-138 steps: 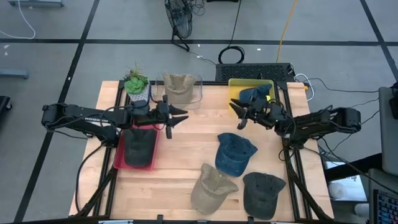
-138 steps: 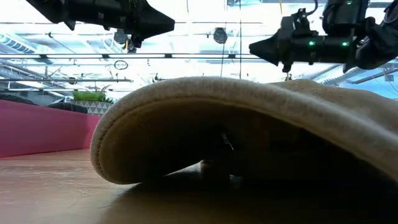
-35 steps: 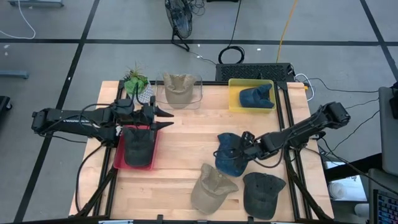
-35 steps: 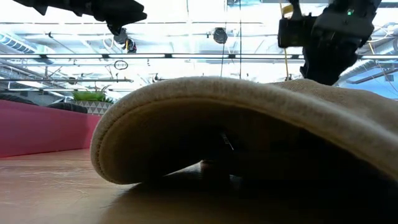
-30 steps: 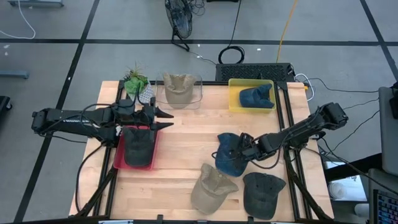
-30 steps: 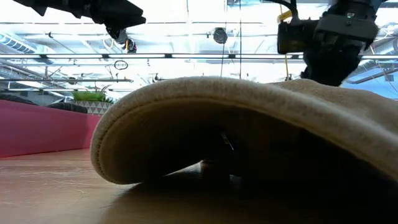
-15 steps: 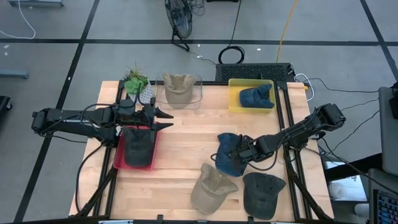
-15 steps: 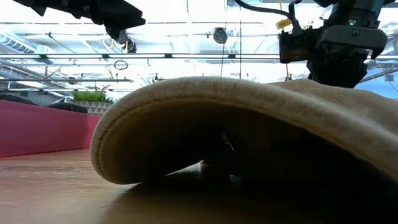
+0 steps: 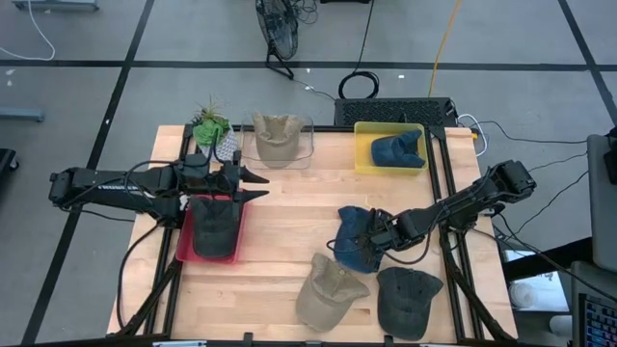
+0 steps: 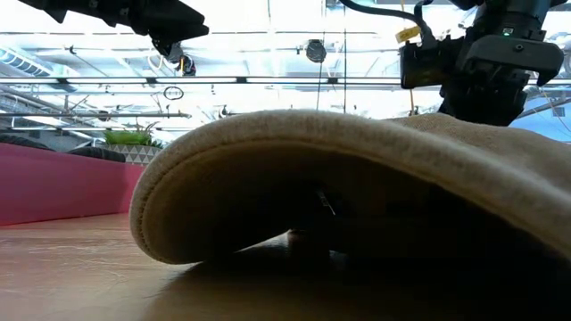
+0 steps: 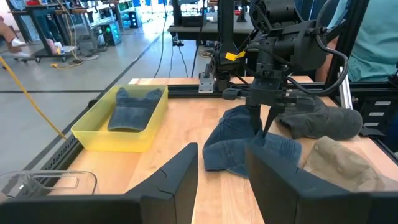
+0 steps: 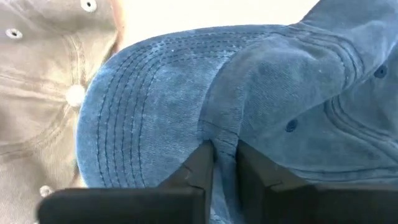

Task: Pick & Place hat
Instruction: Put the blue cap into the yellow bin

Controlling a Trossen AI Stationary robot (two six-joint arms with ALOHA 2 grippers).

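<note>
A blue hat (image 9: 355, 241) lies on the wooden table right of centre, its brim toward the near edge. My right gripper (image 9: 371, 234) stands on its crown, shut on a ridge of its cloth. The left wrist view shows that gripper (image 11: 266, 127) coming down onto the hat (image 11: 233, 146). My left gripper (image 9: 258, 183) hovers open and holds nothing, above the far end of a red bin (image 9: 183, 253). In the low view a tan hat's brim (image 10: 339, 187) fills the picture and hides the blue hat. My right gripper pinches a raised fold of the blue hat's cloth (image 12: 225, 142) between its two fingers (image 12: 198, 167), at the front of the crown where it meets the stitched brim (image 12: 130, 99). The fingers slant down from above and from the table's right. The hat lies on the table.
A tan hat (image 9: 328, 292) and a dark grey hat (image 9: 407, 297) lie near the front edge, close to the blue one. At the back stand a yellow bin (image 9: 362, 154) with a blue hat, a clear bin (image 9: 307, 143) with a tan hat, and a potted plant (image 9: 212, 130). The red bin holds a dark hat.
My right gripper has moved well down and toward the table's near edge, onto the blue hat's crown. The hat has stayed on the table.
</note>
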